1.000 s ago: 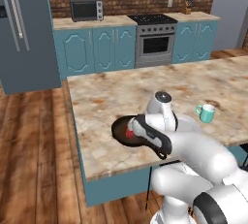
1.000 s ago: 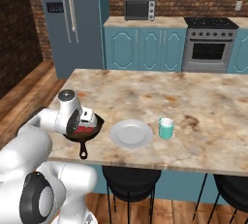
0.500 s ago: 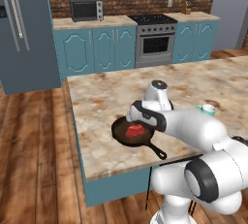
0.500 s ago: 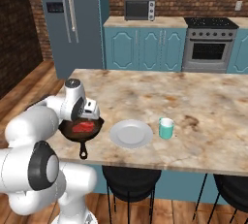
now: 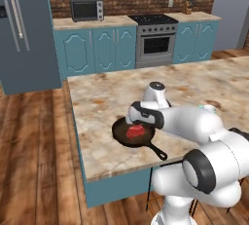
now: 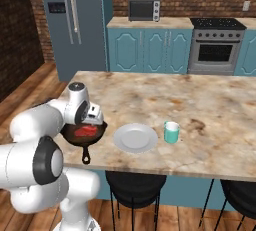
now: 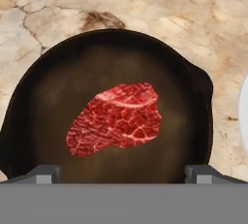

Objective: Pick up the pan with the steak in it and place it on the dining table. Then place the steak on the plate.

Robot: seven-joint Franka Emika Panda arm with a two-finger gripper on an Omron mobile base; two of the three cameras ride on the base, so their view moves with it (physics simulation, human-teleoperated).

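In the hand view the pan (image 7: 109, 106) already sits on the dining table (image 7: 145, 5), its handle out of frame, and the steak (image 7: 115, 119) lies a touch toward seven o'clock of the pan's centre, so the step in hand looks to be the second one: lifting the meat across to the plate (image 6: 135, 137). The gripper (image 7: 123, 172) hangs above the steak with jaws spread wide and nothing between them, one tip at seven o'clock and the other at five o'clock of the meat. To do this well, I would come straight down so the tips straddle the steak's narrower span, stop short of the iron, close gently on the soft chunk, then lift clear of the pan's rim before travelling. From the right base view the plate lies at three o'clock of the pan, just beside it, with a teal mug (image 6: 171, 132) further along the same line. Compared with a second ago, the arm has swung off the pan's near side, where it hid most of the pan, and now sits over its far edge, leaving the handle free.
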